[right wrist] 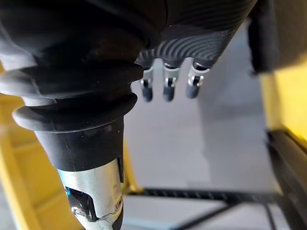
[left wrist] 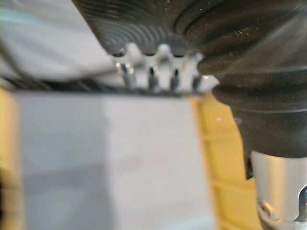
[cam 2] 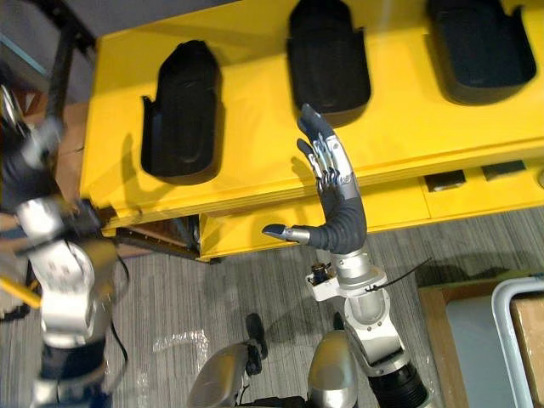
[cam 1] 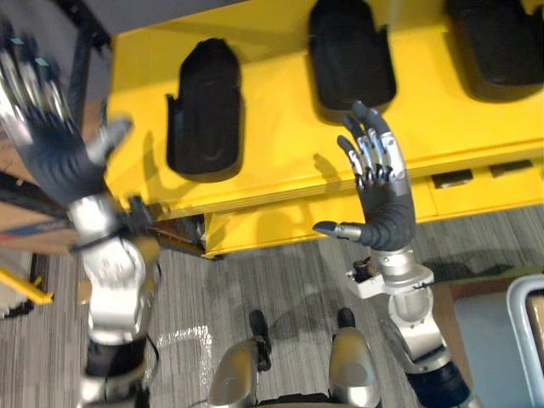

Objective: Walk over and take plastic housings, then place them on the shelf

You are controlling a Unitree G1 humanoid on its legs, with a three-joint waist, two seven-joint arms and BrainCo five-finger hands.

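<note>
Nearest the robot, a pale-rimmed bin [cam 1: 512, 314] stood on the floor at the lower right. Something brown lay against its far side, but its contents could not be identified.

The left hand [cam 1: 51, 153] was raised off the shelf's left end, fingers straight and spread, holding nothing. The right hand [cam 1: 387, 208] was held up at the shelf's front edge, fingers extended and thumb out to the side, also empty.

Beyond the hands, three black housings lay flat on the yellow shelf [cam 1: 280, 161], well apart: the left housing [cam 1: 204, 110], the middle housing [cam 1: 350, 55] and the right housing [cam 1: 497, 47].

Assessment: no housing was in hand. If this surface is the target shelf, three pieces were placed. If it is the pickup point, taking had not begun.
</note>
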